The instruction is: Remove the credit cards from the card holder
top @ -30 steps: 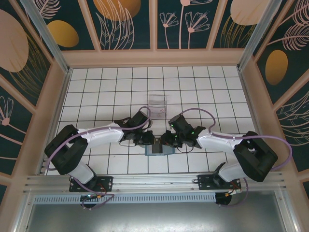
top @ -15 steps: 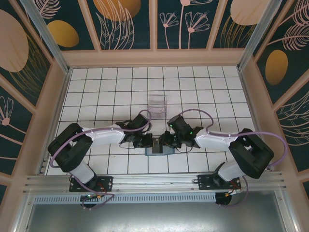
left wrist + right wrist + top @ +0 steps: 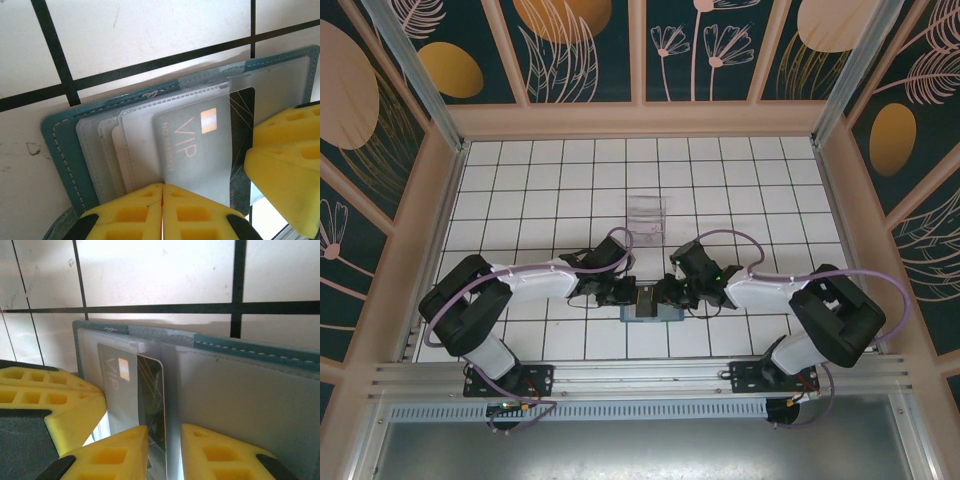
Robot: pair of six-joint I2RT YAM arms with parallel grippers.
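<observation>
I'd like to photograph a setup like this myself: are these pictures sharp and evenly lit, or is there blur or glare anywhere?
Top view: sharp and evenly lit throughout. Left wrist view: the left gripper's fingers are soft from closeness, the black card is hazy where a frosted sleeve covers it, and its chip glints. Right wrist view: the right gripper's fingers are blurred, the tile lines are crisp, and the chip glares white.

Robot test cell — an enclosed lab workstation. The white tiled tabletop point(image 3: 520, 170), gridded in black, is the work surface. Framed wall panels point(image 3: 580, 50) with dark botanical prints enclose its far and side edges. Along its near edge an aluminium rail point(image 3: 640, 372) carries the left arm base point(image 3: 510, 380) and right arm base point(image 3: 772, 378) — a slotted cable duct point(image 3: 650, 410) runs just beyond.
</observation>
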